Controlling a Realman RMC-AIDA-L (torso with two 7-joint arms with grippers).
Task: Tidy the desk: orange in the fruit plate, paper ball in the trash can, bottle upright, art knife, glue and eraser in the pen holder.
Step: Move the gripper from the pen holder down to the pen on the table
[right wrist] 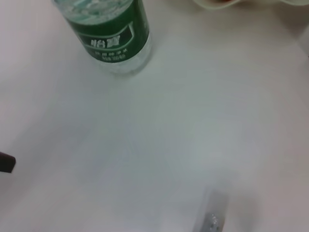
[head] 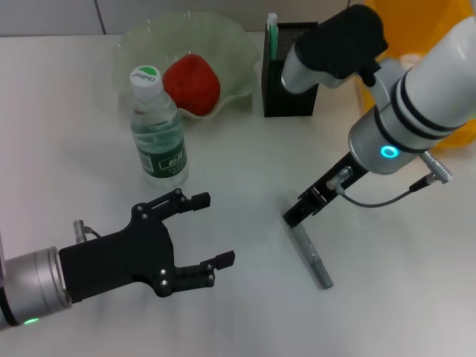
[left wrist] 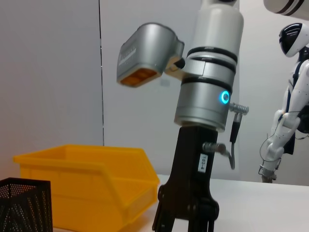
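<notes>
1. the step i'm on is the art knife (head: 312, 255): a slim grey metal bar lying flat on the tabletop (head: 67, 111), near me and right of centre. my right gripper (head: 295, 214) is down at its far end, tips at or just above it; the fingers are parted there.
2. to do this well i'd centre the tips across the narrow width of the bar, not along it, and get low before closing. it is thin, smooth and hard, so i expect it to slide or pivot if pinched off-centre.
3. after lifting, i judge it should go end-first into the pen holder (head: 288, 71), a square black mesh cup at the back that already holds a pale green stick.
4. the left gripper (head: 210, 229) hangs released near the front left, fingers spread, holding nothing.
5. the bottle (head: 157, 126) stands upright, clear ribbed plastic with a green label. the glossy orange (head: 192, 83) sits in the fruit plate (head: 230, 41), translucent pale-green glass with a wavy rim.
6. the trash can (head: 416, 26), bright yellow plastic, is at the back right, partly behind my arm.
</notes>
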